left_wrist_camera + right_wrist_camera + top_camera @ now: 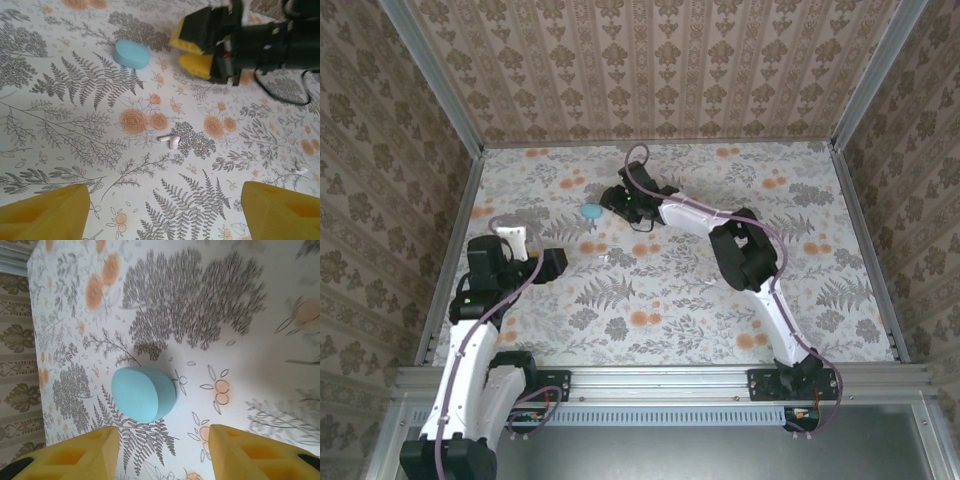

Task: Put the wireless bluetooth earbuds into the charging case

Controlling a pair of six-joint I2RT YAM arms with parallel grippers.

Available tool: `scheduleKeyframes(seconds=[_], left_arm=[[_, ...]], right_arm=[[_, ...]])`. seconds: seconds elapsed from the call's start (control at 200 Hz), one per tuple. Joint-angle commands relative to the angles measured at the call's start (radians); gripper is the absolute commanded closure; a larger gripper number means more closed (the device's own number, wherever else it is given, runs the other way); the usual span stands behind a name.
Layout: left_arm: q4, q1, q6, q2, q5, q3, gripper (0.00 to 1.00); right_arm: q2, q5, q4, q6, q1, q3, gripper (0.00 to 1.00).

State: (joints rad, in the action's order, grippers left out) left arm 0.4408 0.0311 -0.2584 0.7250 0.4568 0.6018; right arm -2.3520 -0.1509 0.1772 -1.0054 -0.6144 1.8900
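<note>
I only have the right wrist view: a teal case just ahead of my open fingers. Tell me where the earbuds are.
Observer: One white earbud lies on the floral cloth in the left wrist view, nearer the left gripper than the teal case is.
Operator: Give me the other one.
Observer: A second white earbud lies apart from the first, near that view's right edge.
Operator: Report the left gripper.
Observer: It is open and holds nothing, with the first earbud ahead of its fingers.
</note>
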Motion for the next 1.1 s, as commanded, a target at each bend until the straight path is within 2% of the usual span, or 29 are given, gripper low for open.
scheduleKeyframes(seconds=[0.0, 0.2, 0.395, 0.55, 0.68, 1.095], left_arm=[[-0.038, -0.001, -0.023, 0.050, 0.048, 0.060, 0.24], [-0.037, 0.060, -0.011, 0.194, 0.001, 0.146, 0.26], [-0.034, 0.147, 0.015, 0.331, -0.097, 0.222, 0.26], [-0.014, 0.214, 0.069, 0.401, -0.216, 0.276, 0.25], [-0.005, 0.242, 0.100, 0.442, -0.273, 0.304, 0.24], [-0.046, 0.254, 0.131, 0.553, -0.267, 0.306, 0.22]], right_arm=[[0.089, 0.087, 0.111, 0.131, 0.026, 0.003, 0.48], [0.030, 0.186, 0.402, 0.280, 0.071, 0.180, 0.46], [-0.081, 0.259, 0.567, 0.353, 0.100, 0.368, 0.42], [-0.184, 0.265, 0.619, 0.372, 0.107, 0.515, 0.43], [-0.268, 0.284, 0.662, 0.378, 0.106, 0.636, 0.43], [-0.376, 0.297, 0.643, 0.387, 0.097, 0.701, 0.43]])
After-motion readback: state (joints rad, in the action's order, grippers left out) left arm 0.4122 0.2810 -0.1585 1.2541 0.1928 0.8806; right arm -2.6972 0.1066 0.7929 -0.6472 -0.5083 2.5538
